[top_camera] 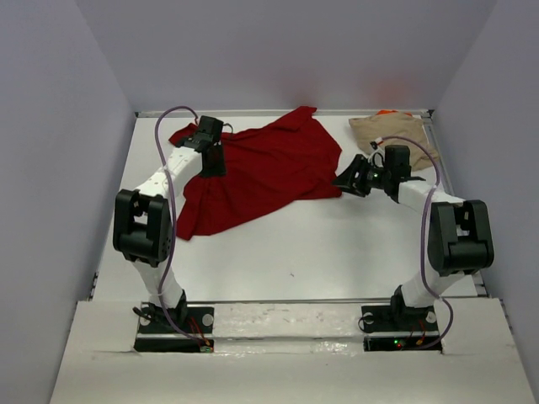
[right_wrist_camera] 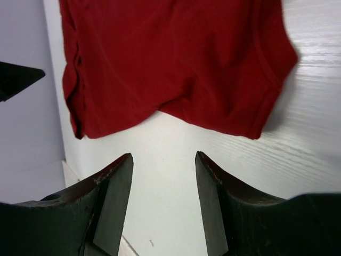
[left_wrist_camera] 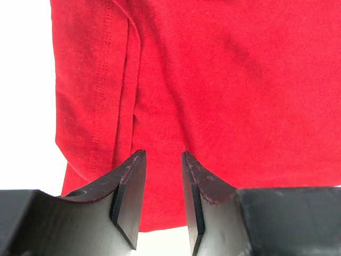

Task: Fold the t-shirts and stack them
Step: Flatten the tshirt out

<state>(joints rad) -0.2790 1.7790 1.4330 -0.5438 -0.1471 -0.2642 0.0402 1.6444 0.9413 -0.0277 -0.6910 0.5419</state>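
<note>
Red t-shirt (top_camera: 261, 168) cloth lies under your left pincer (left_wrist_camera: 163, 154), parted narrowly and gripping nothing. Your right pincer (right_wrist_camera: 163, 156) gapes empty over bare desk (top_camera: 337, 244) beside the hem. The shirt lies far-centre, running diagonally from near-left to far-right.

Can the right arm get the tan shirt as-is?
Probably yes: the tan shirt lies close behind the right gripper with nothing between, but the gripper faces the red shirt and must turn round.

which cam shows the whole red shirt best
Top external: the red shirt lies spread there, nearly its whole outline visible. Left wrist shows only a close patch with a seam, past the left gripper. Right wrist shows one edge beyond the right gripper.
</note>
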